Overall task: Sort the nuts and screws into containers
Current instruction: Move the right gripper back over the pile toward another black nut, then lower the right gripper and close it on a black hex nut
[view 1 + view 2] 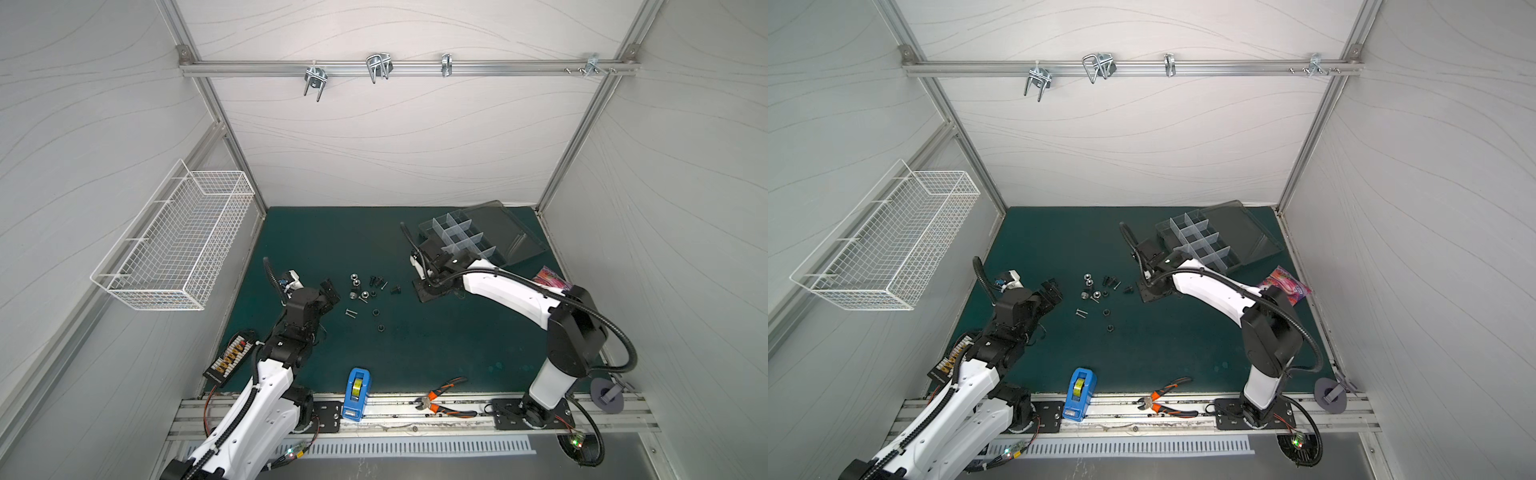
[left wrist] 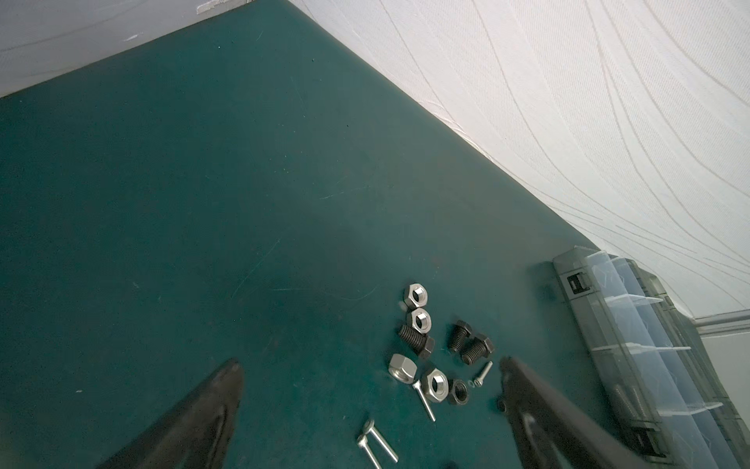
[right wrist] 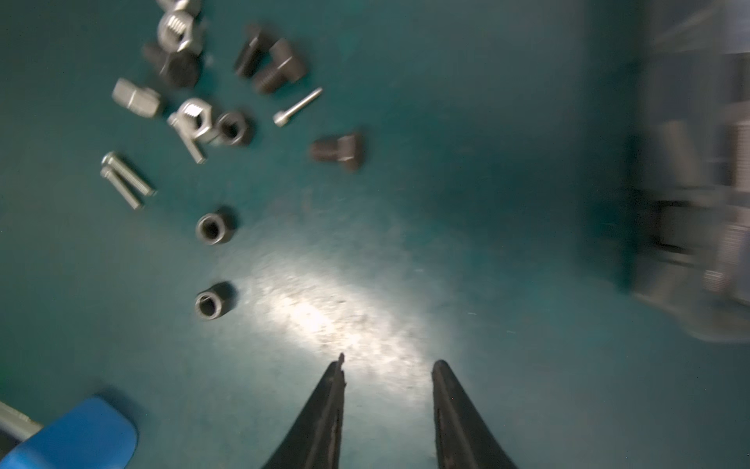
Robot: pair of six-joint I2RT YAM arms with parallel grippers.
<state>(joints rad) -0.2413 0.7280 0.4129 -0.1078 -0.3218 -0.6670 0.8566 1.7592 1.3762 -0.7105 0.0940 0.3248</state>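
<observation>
We log left hand point(image 2: 370, 360) wide apart, empty | right hand point(image 3: 390, 360) apart, empty | screws point(image 2: 479, 348), nuts point(image 2: 416, 294) loose mid tabletop point(image 1: 332, 241) | organizer box point(image 1: 457, 227) far-right corner

The left arm point(image 1: 268, 386) and right arm point(image 1: 505, 286) wear white shells, black joints, ribbed black cables point(image 1: 632, 353).

Green mat point(image 1: 316, 241) has screws point(image 1: 350, 312) and nuts point(image 1: 354, 276) scattered around the middle. Organizer box point(image 1: 457, 232) sits in the far right corner.
</observation>
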